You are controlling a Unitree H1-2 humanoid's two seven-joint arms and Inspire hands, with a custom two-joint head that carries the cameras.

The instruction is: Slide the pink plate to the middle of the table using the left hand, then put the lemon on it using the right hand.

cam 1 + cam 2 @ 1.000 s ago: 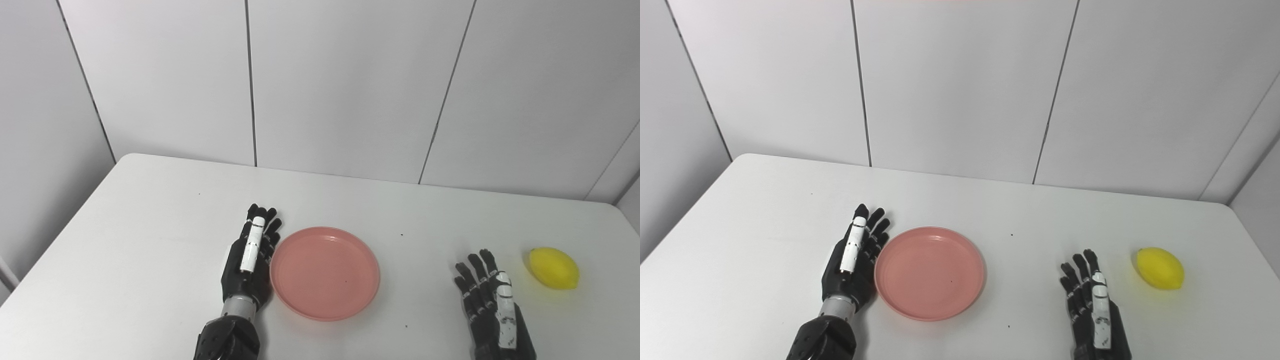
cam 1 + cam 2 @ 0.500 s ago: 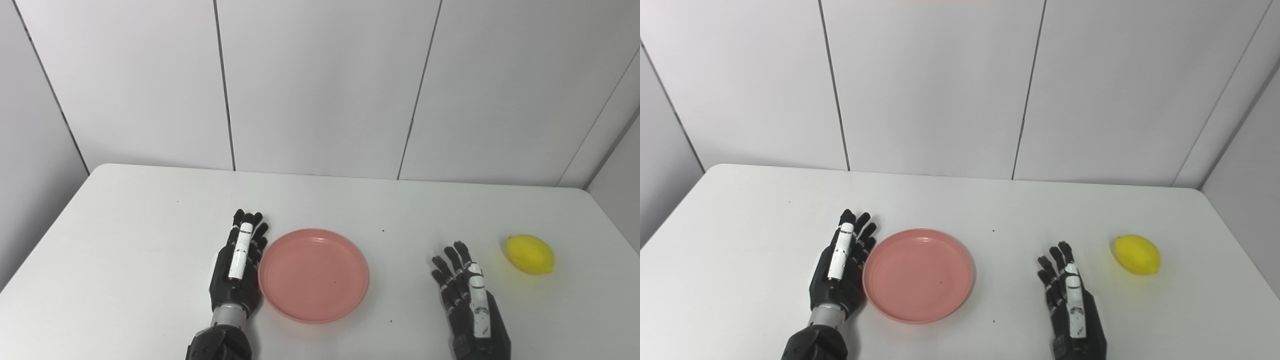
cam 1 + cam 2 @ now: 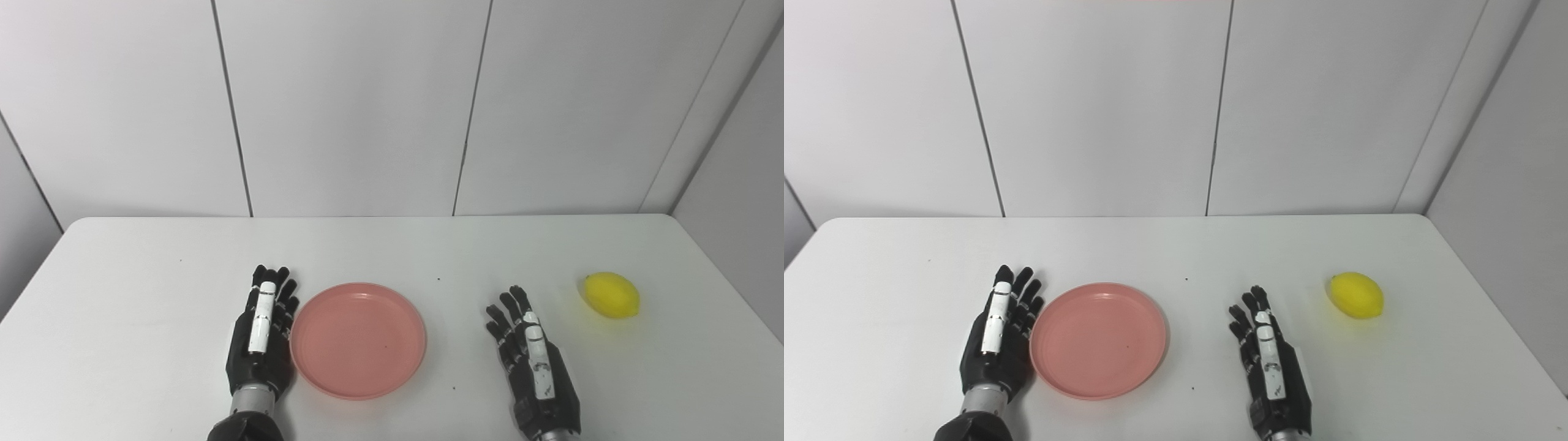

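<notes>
Left hand point(image 3: 260, 340) beside round plate point(image 3: 358, 340).

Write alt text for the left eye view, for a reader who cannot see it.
An empty pink plate sits near the front of a white table, with the left robot hand open and edge-on against its left rim. The right robot hand rests open to the plate's right, apart from a yellow lemon farther right.
</notes>
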